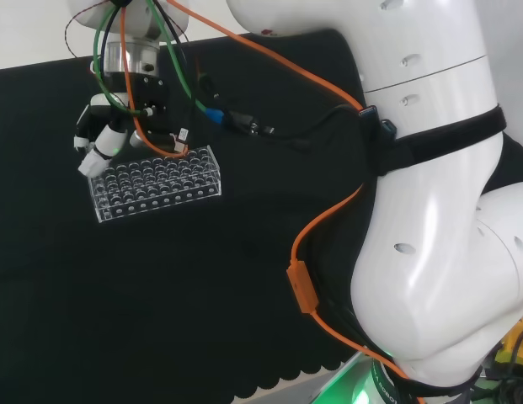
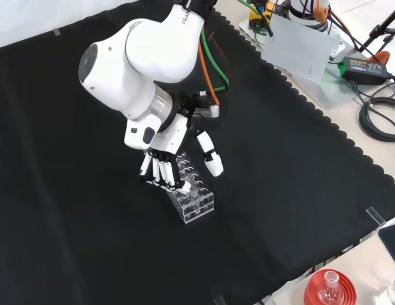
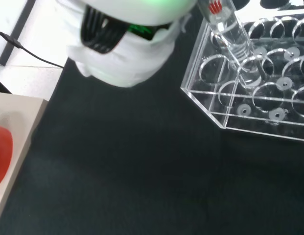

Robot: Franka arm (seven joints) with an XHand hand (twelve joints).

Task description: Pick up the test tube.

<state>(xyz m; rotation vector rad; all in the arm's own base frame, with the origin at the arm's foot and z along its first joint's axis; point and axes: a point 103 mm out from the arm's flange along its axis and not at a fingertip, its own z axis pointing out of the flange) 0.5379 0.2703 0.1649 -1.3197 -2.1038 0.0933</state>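
A clear test tube [image 3: 230, 35] with a red mark stands slightly tilted in a hole near a corner of the clear plastic rack [image 3: 249, 98]. The rack [image 1: 156, 181] lies on the black cloth, and the hand [image 1: 101, 139] hangs over its left end in the head view. From the front, the hand [image 2: 164, 166] points its nearly straight fingers [image 2: 160, 171] down at the left side of the rack [image 2: 196, 198], with the thumb [image 2: 212, 160] spread off to the right. The tube's top is hidden by the hand. I cannot tell whether the fingers touch the tube.
A red ribbed stand [image 2: 329, 289] with a small flask sits off the cloth at the front view's bottom right. Papers, a power adapter [image 2: 359, 67] and cables lie beyond the cloth's scalloped edge at the top right. Orange and green cables [image 1: 244, 126] run along the arm.
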